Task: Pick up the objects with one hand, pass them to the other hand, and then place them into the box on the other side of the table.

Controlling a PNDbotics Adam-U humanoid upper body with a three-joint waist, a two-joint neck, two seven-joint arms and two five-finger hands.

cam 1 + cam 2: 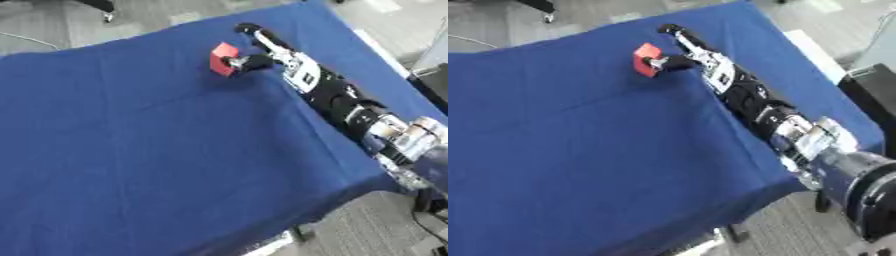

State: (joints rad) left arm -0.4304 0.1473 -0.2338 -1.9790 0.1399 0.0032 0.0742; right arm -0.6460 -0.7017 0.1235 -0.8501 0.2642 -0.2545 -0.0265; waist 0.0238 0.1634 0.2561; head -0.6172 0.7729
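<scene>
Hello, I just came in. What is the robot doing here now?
The robot's right hand is stretched out over the blue table and its thumb touches a small red block near the far edge. The block is on the cloth, not yet lifted. The left hand and the box are out of view.

Soft, even light; slightly blurred

1 red block (222, 58) on the bench (140, 150), nothing else of its kind. 1 robot hand (262, 50) in view, the right, w/ 1 arm behind it. 1 bench, 1 blue cloth over it. Total: 1 obj, 1 hand, 1 bench.
</scene>
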